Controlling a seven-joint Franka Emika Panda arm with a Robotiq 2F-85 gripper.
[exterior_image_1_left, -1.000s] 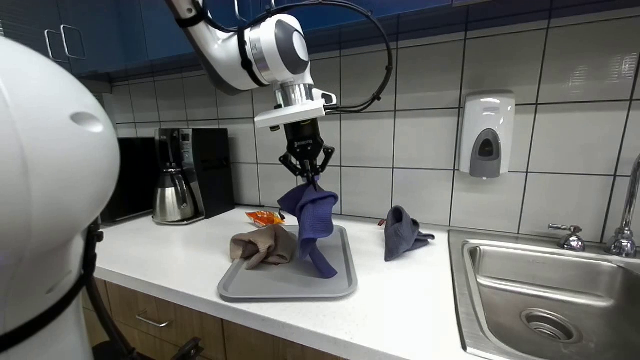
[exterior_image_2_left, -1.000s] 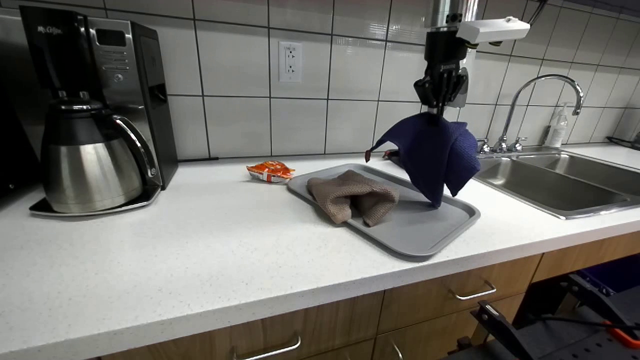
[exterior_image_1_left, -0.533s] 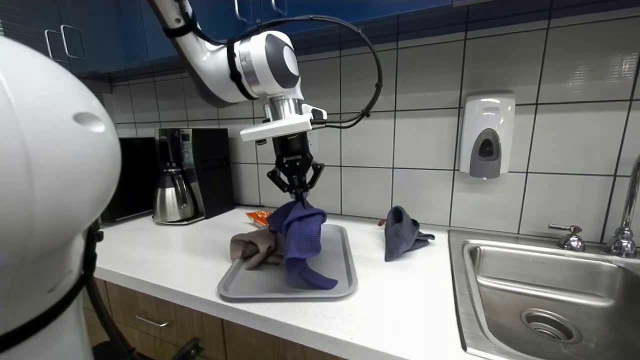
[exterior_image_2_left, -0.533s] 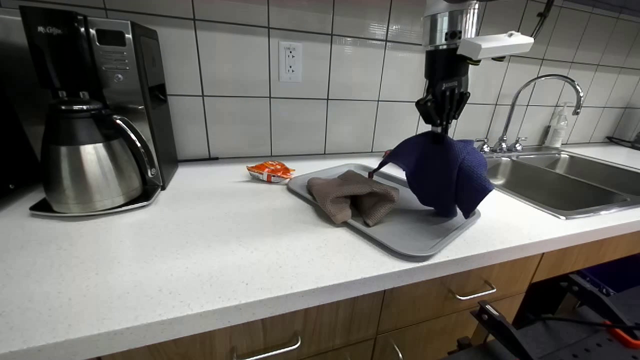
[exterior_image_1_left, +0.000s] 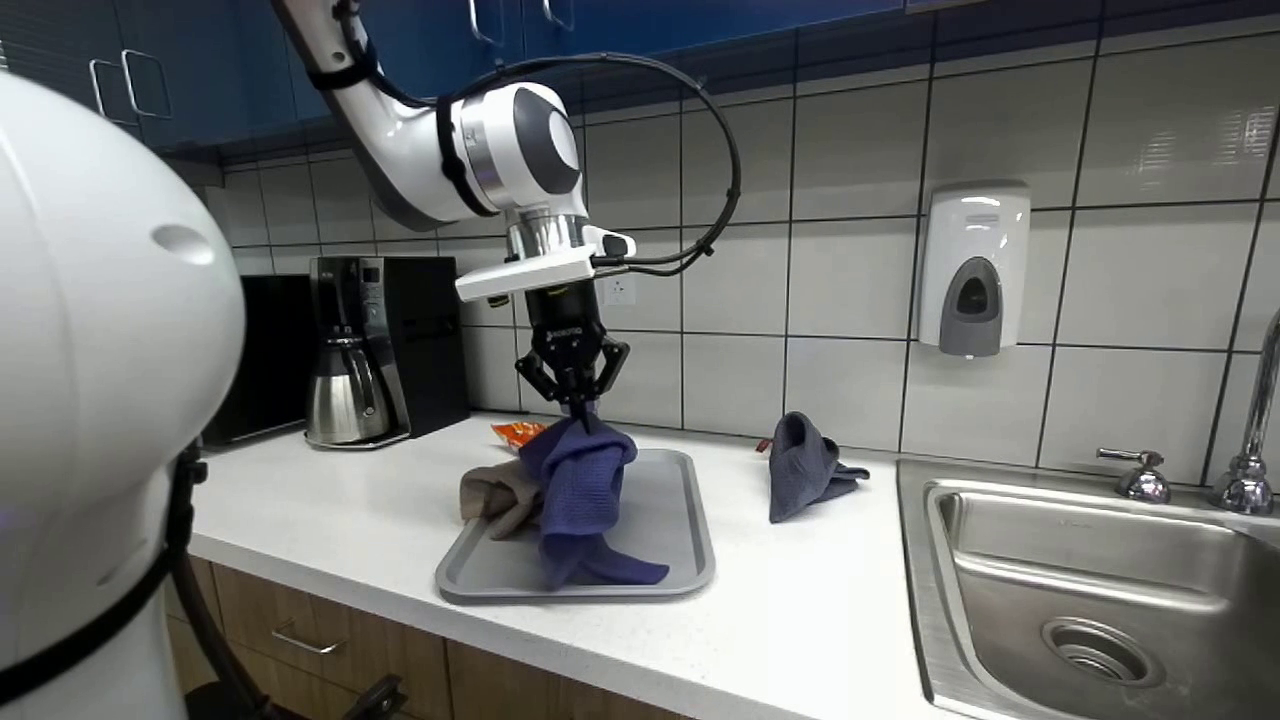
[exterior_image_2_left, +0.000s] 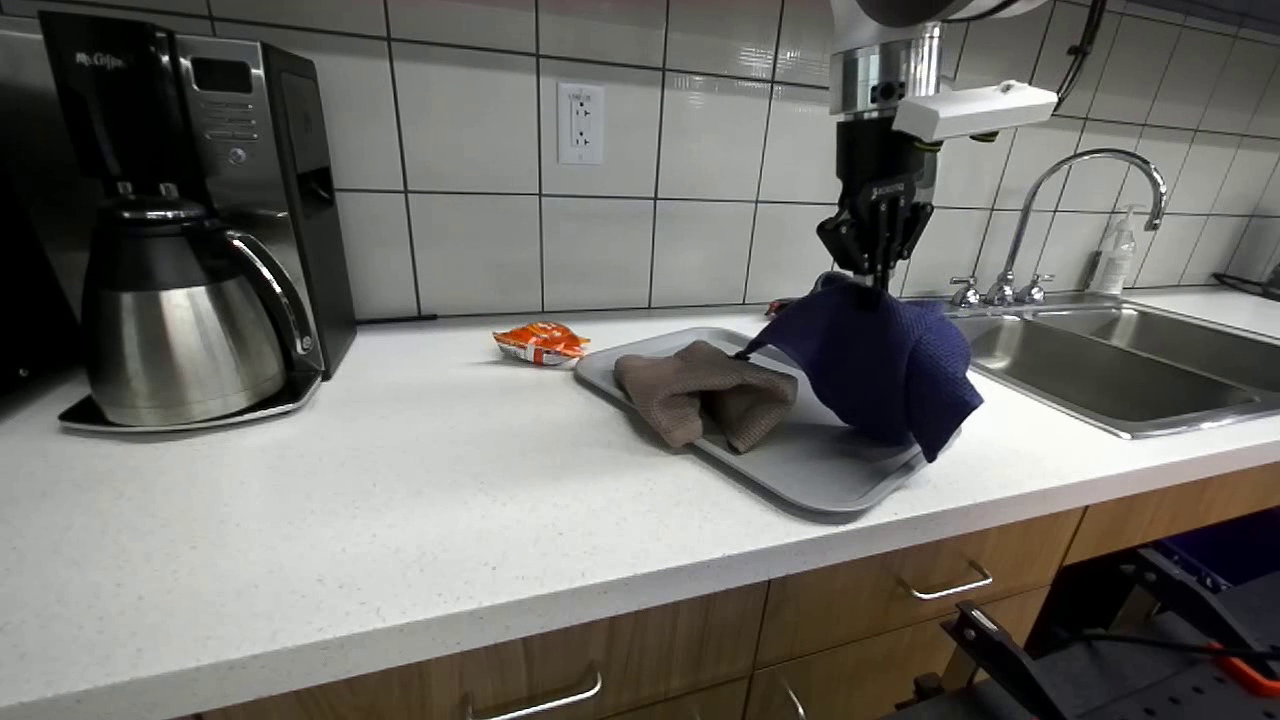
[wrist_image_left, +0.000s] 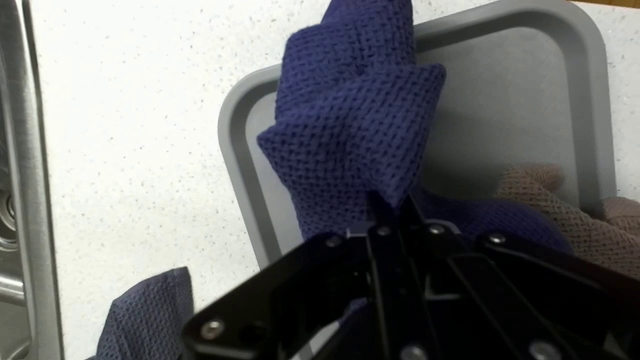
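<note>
A long white surface (exterior_image_2_left: 400, 480) runs along the tiled wall (exterior_image_1_left: 850, 270), with wooden drawers (exterior_image_2_left: 640, 630) beneath it. Over it bends the big white arm (exterior_image_1_left: 420, 150), its wrist pointing down with a slight tilt. The steel sink (exterior_image_1_left: 922, 580) is set into the surface, well apart from the coffee maker (exterior_image_2_left: 235, 130), which stands near the wall with its steel pot (exterior_image_2_left: 190, 340) on the base.

Between those two lies a gray tray (exterior_image_1_left: 665, 500) with rounded corners, flat on the surface. Over the tray hangs the purple cloth (exterior_image_1_left: 585, 490), gripped near its top by the tool (exterior_image_1_left: 580, 408). The tool's fingers are together, clamped on the fabric at their tips, and the cloth drapes down from there in loose folds. Its lower end fans out over the tray; how much of it rests there I can't tell.

A brown cloth (exterior_image_2_left: 705, 390) sits crumpled on the tray just beside the purple one, part of it sticking out past the tray's long edge. Whether the two cloths touch is hard to make out from here. A blue-gray cloth (exterior_image_1_left: 805, 465) stands bunched into a peak on the surface, between the tray and the sink, near the wall.

An orange packet (exterior_image_2_left: 540, 342) lies on the surface just beyond the tray, toward the coffee maker and near the wall. A small white outlet (exterior_image_2_left: 580, 124) is set in the tiles above the packet.
</note>
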